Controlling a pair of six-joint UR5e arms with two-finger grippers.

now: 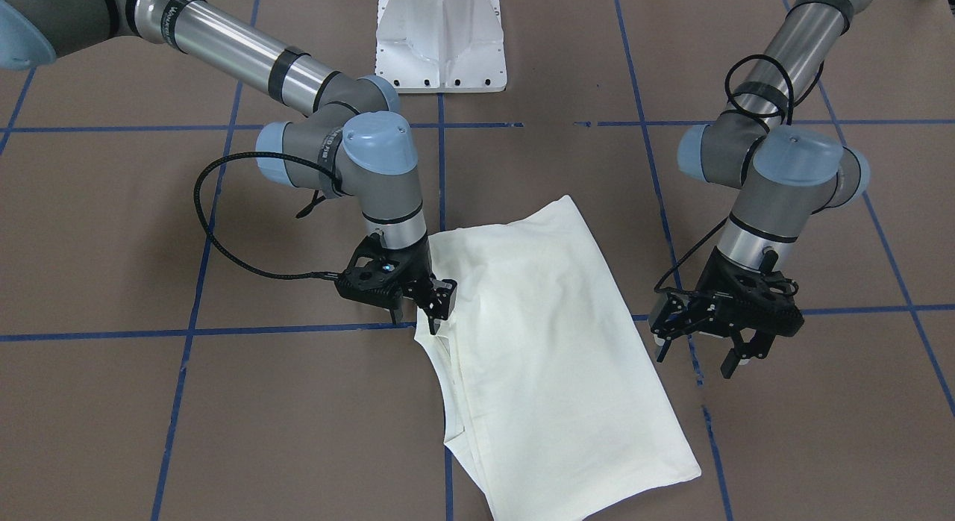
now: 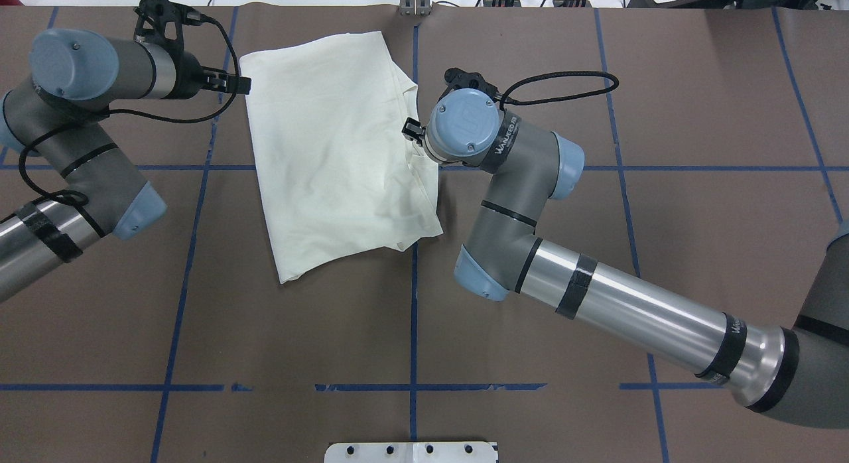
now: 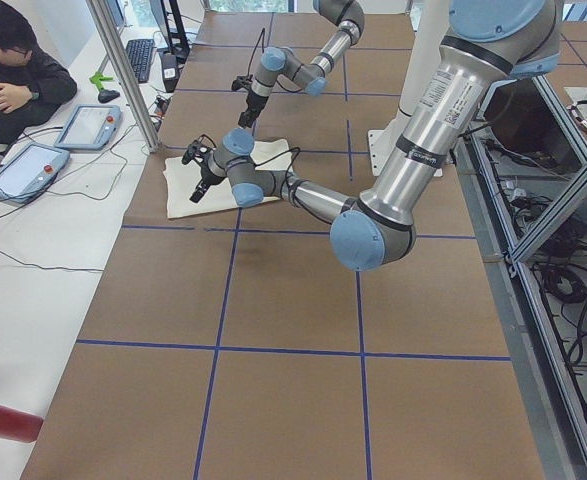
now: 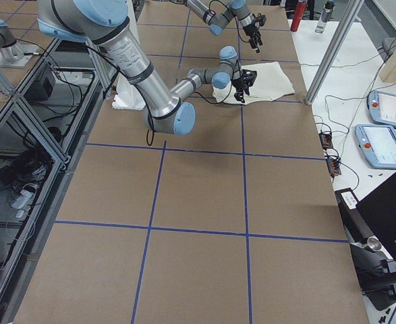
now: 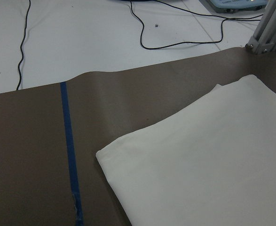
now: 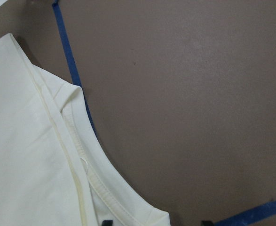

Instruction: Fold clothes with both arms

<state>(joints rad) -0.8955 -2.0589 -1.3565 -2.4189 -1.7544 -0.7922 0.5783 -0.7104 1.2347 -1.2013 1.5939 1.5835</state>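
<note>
Brown counter point(image 2: 331, 330), gridded with blue tape lines point(image 2: 414, 304). Clock headings follow the overhead view, with 12 as the side away from the robot.

T-shirt point(image 2: 331, 151): folded to a skewed rectangle, plain cream side up. It lies at 11 o'clock of the counter's middle, with its far edge near the far rim but short of it.
- 9 o'clock edge: one clean fold line.
- 3 o'clock edge: stacked layers show, with a ribbed neckline curving out from under them.
- Near corner points to 7 o'clock.

Right claw point(image 1: 416, 321): low at the shirt's 3 o'clock edge, jaws spread, holding nothing. In the wrist view one fingertip sits over the cloth's border and the other over bare counter. Cannot tell whether it touches the cloth.

Left claw point(image 1: 697, 353): jaws wide and empty, just off the shirt's 10 o'clock corner, clear of the cloth.

Open room: bare counter from 4 through 8 o'clock of the shirt. Right arm point(image 2: 630, 310) slants in from 4 o'clock. White pedestal base point(image 1: 440, 43) stands at the 6 o'clock rim, well apart.
</note>
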